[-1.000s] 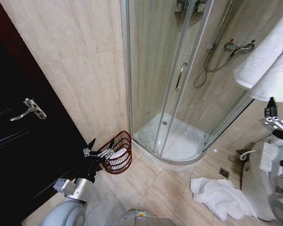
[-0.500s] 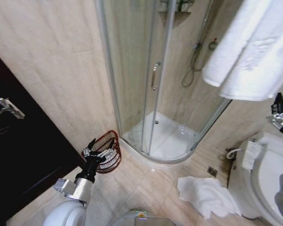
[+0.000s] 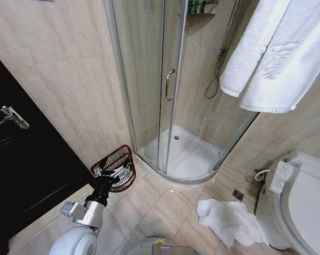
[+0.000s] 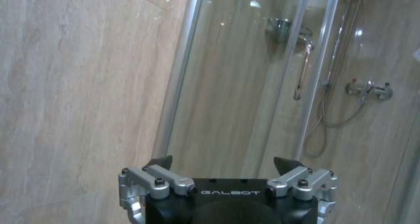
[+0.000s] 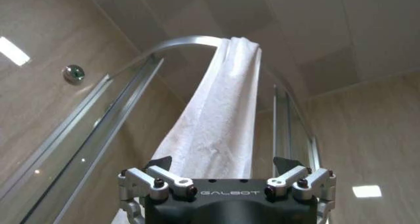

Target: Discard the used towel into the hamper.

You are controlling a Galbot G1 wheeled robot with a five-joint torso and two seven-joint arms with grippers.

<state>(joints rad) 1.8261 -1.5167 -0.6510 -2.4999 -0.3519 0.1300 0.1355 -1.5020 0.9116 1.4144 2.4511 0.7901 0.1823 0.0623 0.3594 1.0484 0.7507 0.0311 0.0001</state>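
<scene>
A crumpled white towel (image 3: 230,222) lies on the tiled floor (image 3: 165,204) between the curved shower tray (image 3: 186,159) and the toilet (image 3: 303,204), well apart from the hamper (image 3: 116,167). The hamper, a dark reddish-brown open-weave basket, stands on the floor against the beige wall, in the corner between the dark door (image 3: 22,170) and the glass shower enclosure (image 3: 149,79). In the head view the left gripper (image 3: 111,171) is held up in front of the hamper, overlapping its near side; whether it touches the basket cannot be told. In the left wrist view the left gripper (image 4: 225,161) has its fingers spread with nothing between them, and it faces the shower glass and wall. The right gripper (image 5: 223,161) likewise has its fingers spread and empty, and points upward toward a white towel draped over the top rail of the shower (image 5: 217,115).
</scene>
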